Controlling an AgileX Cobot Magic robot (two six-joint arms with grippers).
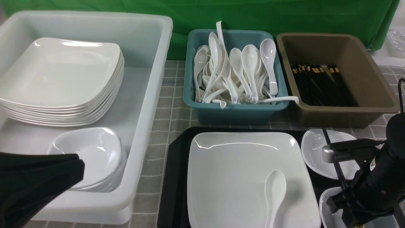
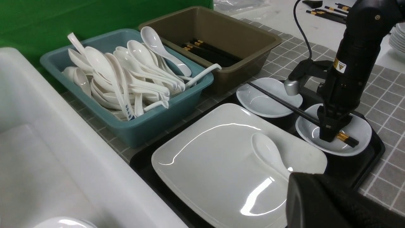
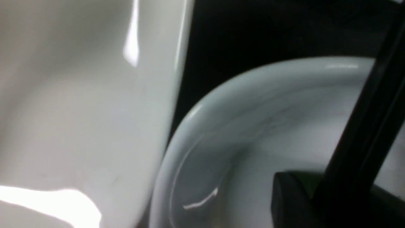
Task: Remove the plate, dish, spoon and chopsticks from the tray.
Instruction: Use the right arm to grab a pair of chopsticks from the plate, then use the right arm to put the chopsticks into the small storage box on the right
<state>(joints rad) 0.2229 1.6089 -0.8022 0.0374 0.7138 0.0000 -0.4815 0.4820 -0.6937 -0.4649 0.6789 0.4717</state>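
Right gripper [image 2: 327, 137] is down on the chopsticks [image 2: 284, 103] over the near dish [image 2: 359, 133]. Jaws narrow; grip cannot be confirmed. Left gripper [image 1: 74, 164] closed, well apart.

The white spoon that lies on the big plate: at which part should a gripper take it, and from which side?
Take the spoon by its handle, coming straight down from above, jaws across the handle's width. It lies bowl-up on the plate with the handle toward the robot. The handle is narrow; the bowl is wide and rounded, so it would probably slip.
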